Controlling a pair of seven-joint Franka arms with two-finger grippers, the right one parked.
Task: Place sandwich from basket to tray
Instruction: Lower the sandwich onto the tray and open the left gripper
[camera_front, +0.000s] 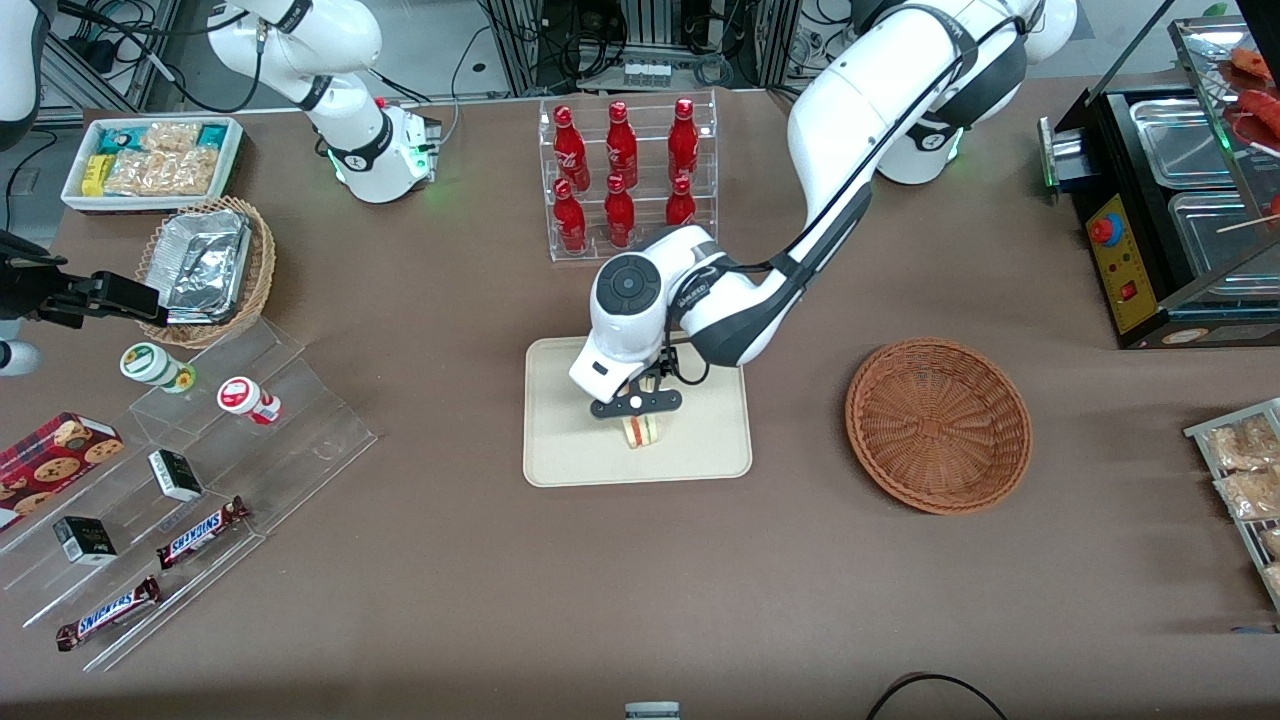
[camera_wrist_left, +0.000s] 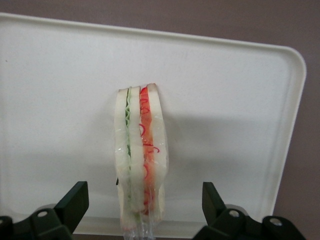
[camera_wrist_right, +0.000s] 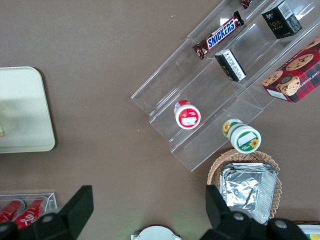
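Note:
The sandwich (camera_front: 643, 430) (camera_wrist_left: 140, 160) is a clear-wrapped wedge with red and green filling. It stands on edge on the cream tray (camera_front: 700, 450) (camera_wrist_left: 60, 100) at the table's middle. My left gripper (camera_front: 637, 412) (camera_wrist_left: 142, 200) hangs just above it, open, one black finger (camera_wrist_left: 75, 200) on each side of the wedge with a wide gap to either. The reddish-brown wicker basket (camera_front: 938, 425) sits beside the tray toward the working arm's end, with nothing in it. One end of the tray (camera_wrist_right: 25, 110) shows in the right wrist view.
A clear rack of red bottles (camera_front: 625, 175) stands farther from the front camera than the tray. Toward the parked arm's end are a clear stepped shelf (camera_front: 200, 470) with snacks, a tan basket of foil packets (camera_front: 205, 265) and a white bin (camera_front: 150, 160). A black warmer (camera_front: 1170, 220) stands at the working arm's end.

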